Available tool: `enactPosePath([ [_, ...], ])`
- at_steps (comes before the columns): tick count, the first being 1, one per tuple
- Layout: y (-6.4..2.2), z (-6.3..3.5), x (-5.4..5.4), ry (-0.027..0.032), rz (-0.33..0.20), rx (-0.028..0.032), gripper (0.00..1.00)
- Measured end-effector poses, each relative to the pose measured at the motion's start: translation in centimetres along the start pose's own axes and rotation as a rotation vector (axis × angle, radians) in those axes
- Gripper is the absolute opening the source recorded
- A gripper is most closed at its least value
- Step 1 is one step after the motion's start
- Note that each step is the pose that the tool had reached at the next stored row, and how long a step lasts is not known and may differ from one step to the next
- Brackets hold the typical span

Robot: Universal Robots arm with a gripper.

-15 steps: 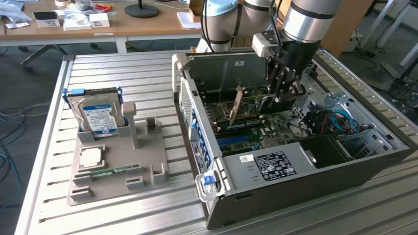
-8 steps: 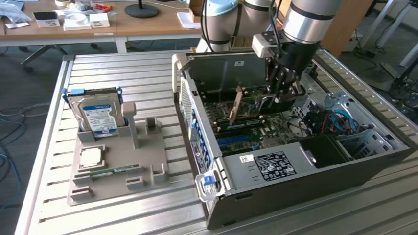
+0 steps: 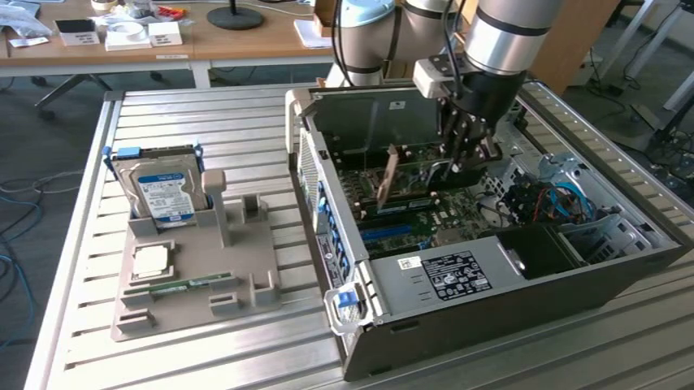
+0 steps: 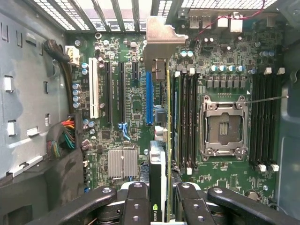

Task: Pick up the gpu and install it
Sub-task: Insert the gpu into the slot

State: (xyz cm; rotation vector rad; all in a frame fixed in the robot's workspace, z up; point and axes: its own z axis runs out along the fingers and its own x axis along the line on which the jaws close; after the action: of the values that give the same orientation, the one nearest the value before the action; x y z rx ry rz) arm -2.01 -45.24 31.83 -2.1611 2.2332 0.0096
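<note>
My gripper [image 3: 470,158] reaches down into the open computer case [image 3: 488,325] and is shut on the gpu [image 3: 388,175], which hangs above the motherboard. In the wrist view the gpu [image 4: 168,140] is seen edge-on: a thin green board with a black face, its pale metal bracket [image 4: 159,42] pointing toward the case's slotted rear wall. The black fingers [image 4: 136,204] of my gripper [image 4: 161,208] clamp the card's near end from both sides. The card's edge runs parallel to the blue expansion slot [image 4: 149,98] and just beside it. I cannot tell how high it sits above the slot.
A grey holder [image 3: 249,292] on the slatted table at the exterior view's left carries a hard drive [image 3: 162,191], a processor [image 3: 152,260] and a RAM stick [image 3: 179,286]. Inside the case are the empty processor socket [image 4: 222,126], memory slots, cable bundles [image 4: 63,136] and a power supply [image 3: 456,272].
</note>
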Motion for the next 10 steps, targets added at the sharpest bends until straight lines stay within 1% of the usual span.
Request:
enactPosePath([
  [5, 0.33, 0.29, 0.02, 0.0001, 0.000, 0.0022, 0.27],
  [10, 0.33, 0.30, 0.02, -0.0001, 0.000, 0.0024, 0.27],
])
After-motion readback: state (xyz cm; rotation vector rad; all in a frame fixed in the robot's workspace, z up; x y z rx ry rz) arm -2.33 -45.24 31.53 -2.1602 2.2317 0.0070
